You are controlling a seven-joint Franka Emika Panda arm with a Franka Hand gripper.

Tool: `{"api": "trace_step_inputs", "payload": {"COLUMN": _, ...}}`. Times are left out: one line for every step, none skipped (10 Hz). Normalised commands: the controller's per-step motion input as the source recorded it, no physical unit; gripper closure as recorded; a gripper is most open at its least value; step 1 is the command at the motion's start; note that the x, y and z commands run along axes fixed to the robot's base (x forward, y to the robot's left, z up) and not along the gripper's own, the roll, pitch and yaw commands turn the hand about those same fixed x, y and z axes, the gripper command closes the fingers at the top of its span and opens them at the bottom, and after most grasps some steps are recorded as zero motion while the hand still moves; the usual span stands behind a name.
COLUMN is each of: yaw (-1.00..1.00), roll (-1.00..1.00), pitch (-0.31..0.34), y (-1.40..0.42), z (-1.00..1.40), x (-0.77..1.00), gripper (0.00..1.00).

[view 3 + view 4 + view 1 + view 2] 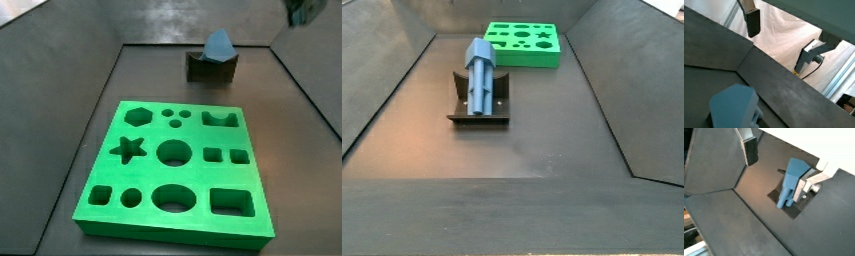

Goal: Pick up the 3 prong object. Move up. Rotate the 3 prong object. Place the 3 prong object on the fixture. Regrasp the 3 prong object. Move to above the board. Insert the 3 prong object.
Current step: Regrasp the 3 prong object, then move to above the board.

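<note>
My 3 prong object (480, 72) leans on the fixture (478, 108), its block end up and its prongs slanting down toward the base plate, as both side views show; in a side view (218, 42) it pokes up out of the dark fixture (210, 66) behind the green board (171, 168). My gripper (777, 155) hangs apart from the piece, spread wide and gripping nothing. In the second wrist view one finger (751, 22) shows clear and the other finger (812, 182) stands just beside the 3 prong object (791, 180), though I cannot tell if it touches.
</note>
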Motion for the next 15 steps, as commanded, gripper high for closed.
{"api": "trace_step_inputs", "payload": {"yaw": 0.13, "roll": 0.15, "pitch": 0.086, "y": 0.02, "z": -1.00, "x": 0.08, "gripper": 0.00}}
{"api": "trace_step_inputs", "payload": {"yaw": 0.14, "roll": 0.12, "pitch": 0.063, "y": 0.01, "z": -1.00, "x": 0.10, "gripper": 0.00}}
{"api": "trace_step_inputs", "payload": {"yaw": 0.14, "roll": 0.11, "pitch": 0.046, "y": 0.01, "z": -1.00, "x": 0.12, "gripper": 0.00}}
{"api": "trace_step_inputs", "payload": {"yaw": 0.14, "roll": 0.11, "pitch": 0.032, "y": 0.00, "z": -1.00, "x": 0.13, "gripper": 0.00}}
{"api": "trace_step_inputs", "payload": {"yaw": 0.13, "roll": 0.10, "pitch": 0.012, "y": -0.01, "z": -1.00, "x": 0.14, "gripper": 0.00}}
{"api": "trace_step_inputs", "payload": {"yaw": 0.12, "roll": 0.10, "pitch": -0.006, "y": -0.01, "z": -1.00, "x": 0.16, "gripper": 0.00}}
{"api": "trace_step_inputs", "payload": {"yaw": 0.10, "roll": 0.10, "pitch": -0.017, "y": -0.02, "z": -0.92, "x": 0.15, "gripper": 0.00}}
{"api": "trace_step_inputs", "payload": {"yaw": 0.09, "roll": 0.10, "pitch": -0.022, "y": -0.03, "z": -0.77, "x": 0.13, "gripper": 0.00}}
{"api": "trace_step_inputs", "payload": {"yaw": 0.08, "roll": 0.10, "pitch": -0.025, "y": -0.03, "z": -0.61, "x": 0.12, "gripper": 0.00}}
{"api": "trace_step_inputs", "payload": {"yaw": 0.07, "roll": 0.10, "pitch": -0.028, "y": -0.03, "z": -0.46, "x": 0.11, "gripper": 0.00}}
{"api": "trace_step_inputs", "payload": {"yaw": 0.05, "roll": 0.09, "pitch": -0.024, "y": -0.03, "z": -0.27, "x": 0.10, "gripper": 0.00}}
{"api": "trace_step_inputs", "payload": {"yaw": 0.00, "roll": 0.00, "pitch": 0.000, "y": 0.00, "z": 0.00, "x": 0.00, "gripper": 1.00}}
{"api": "trace_step_inputs", "payload": {"yaw": -0.28, "roll": 0.44, "pitch": 0.010, "y": -0.21, "z": 1.00, "x": 0.02, "gripper": 1.00}}
{"api": "trace_step_inputs", "payload": {"yaw": -0.27, "roll": 0.42, "pitch": 0.020, "y": -0.21, "z": 1.00, "x": 0.02, "gripper": 1.00}}
{"api": "trace_step_inputs", "payload": {"yaw": -0.24, "roll": 0.37, "pitch": 0.050, "y": -0.21, "z": 1.00, "x": 0.02, "gripper": 1.00}}
